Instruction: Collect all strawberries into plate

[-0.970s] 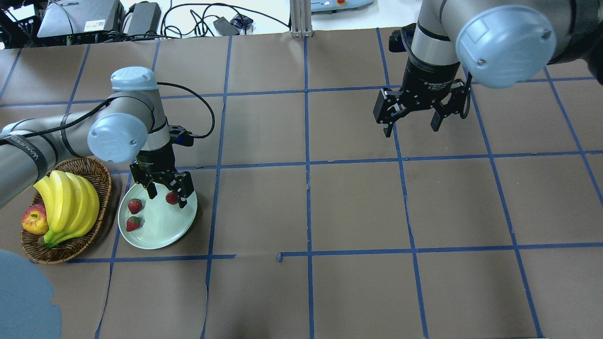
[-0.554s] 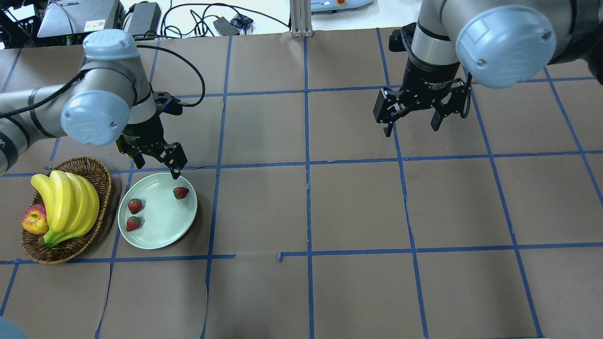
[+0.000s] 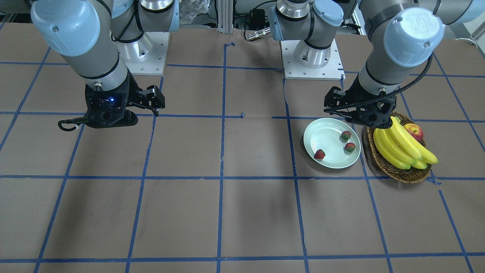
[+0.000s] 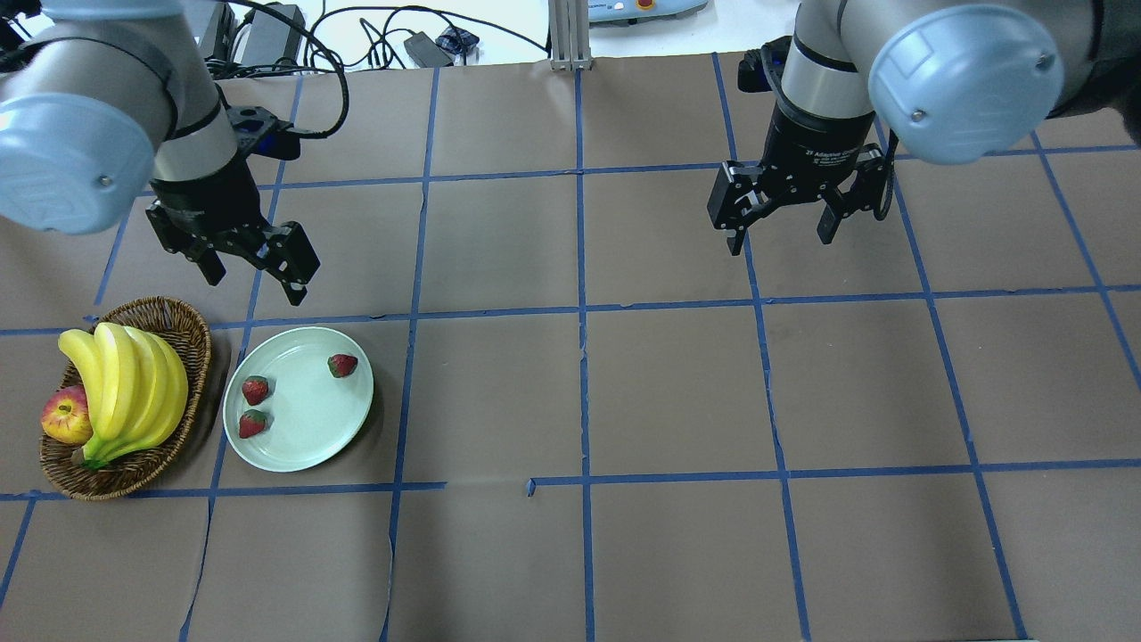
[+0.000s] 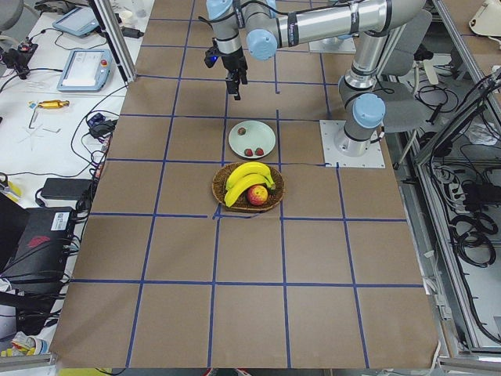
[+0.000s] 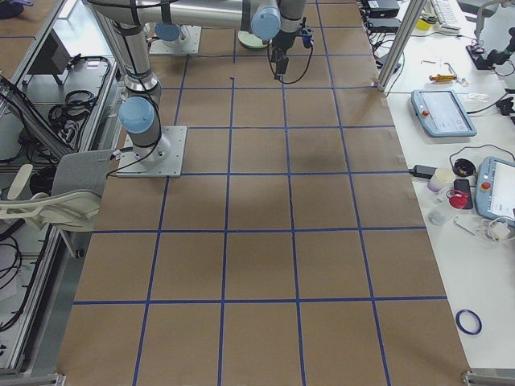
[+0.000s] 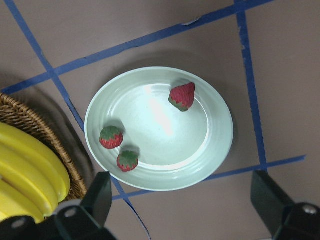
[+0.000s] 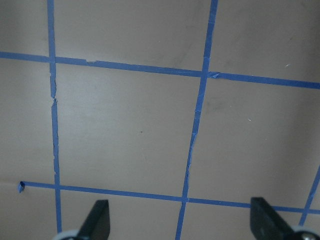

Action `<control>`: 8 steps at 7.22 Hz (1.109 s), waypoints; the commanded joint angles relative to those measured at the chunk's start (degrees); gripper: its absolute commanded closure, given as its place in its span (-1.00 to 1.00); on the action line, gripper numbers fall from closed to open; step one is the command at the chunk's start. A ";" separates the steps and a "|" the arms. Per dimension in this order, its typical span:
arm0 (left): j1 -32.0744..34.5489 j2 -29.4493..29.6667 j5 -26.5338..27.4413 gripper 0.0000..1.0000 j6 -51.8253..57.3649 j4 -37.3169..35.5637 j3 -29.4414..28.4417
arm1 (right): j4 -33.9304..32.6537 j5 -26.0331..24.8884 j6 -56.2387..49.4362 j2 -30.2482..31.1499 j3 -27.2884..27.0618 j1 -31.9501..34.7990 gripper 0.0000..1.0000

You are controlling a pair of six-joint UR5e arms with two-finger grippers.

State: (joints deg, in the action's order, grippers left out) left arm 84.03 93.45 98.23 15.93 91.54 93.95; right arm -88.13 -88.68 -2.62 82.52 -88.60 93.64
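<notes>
Three strawberries lie on the pale mint plate (image 4: 307,446) (image 3: 326,131) (image 7: 220,135): one (image 4: 341,365) (image 7: 182,96) near its far right rim, two (image 4: 255,390) (image 4: 252,423) side by side at its left. My left gripper (image 4: 257,270) (image 3: 360,117) hangs open and empty, high above the table behind the plate. My right gripper (image 4: 780,232) (image 3: 125,110) is open and empty too, over bare table far to the right.
A brown wicker basket (image 4: 192,339) (image 3: 407,176) with bananas (image 4: 125,388) and an apple (image 4: 64,416) stands just left of the plate. Blue tape lines grid the brown table. Cables and boxes lie beyond the far edge.
The left gripper has let go of the third strawberry on the plate, then risen and drawn back away from the plate. The right arm has barely moved.
</notes>
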 commanded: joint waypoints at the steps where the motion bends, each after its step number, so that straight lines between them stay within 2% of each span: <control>1: 1.03 -0.99 -2.05 -1.00 -12.95 -2.66 -1.14 | 0.93 -0.18 -0.02 0.62 5.07 -0.04 -1.00; 2: 1.22 -0.81 -5.38 -1.00 -14.25 -4.34 -0.88 | 3.82 -0.18 -0.02 0.71 7.45 -0.04 -1.00; 4: 4.89 0.24 -5.85 -1.00 -15.30 -4.71 -0.79 | 5.07 0.60 0.07 0.80 8.00 0.83 -1.00; 5: 5.87 0.24 -8.12 -1.00 -15.14 -4.71 -0.79 | 4.99 0.61 -0.02 0.80 8.00 1.02 -1.00; 8: 6.14 -2.39 -7.35 -1.00 -15.23 -1.30 -2.80 | 4.81 0.35 -0.02 -0.43 6.86 1.02 -1.00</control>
State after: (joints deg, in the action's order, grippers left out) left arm 90.14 92.02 90.70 0.74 88.42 92.33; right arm -83.19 -88.19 -2.63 82.62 -81.44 94.63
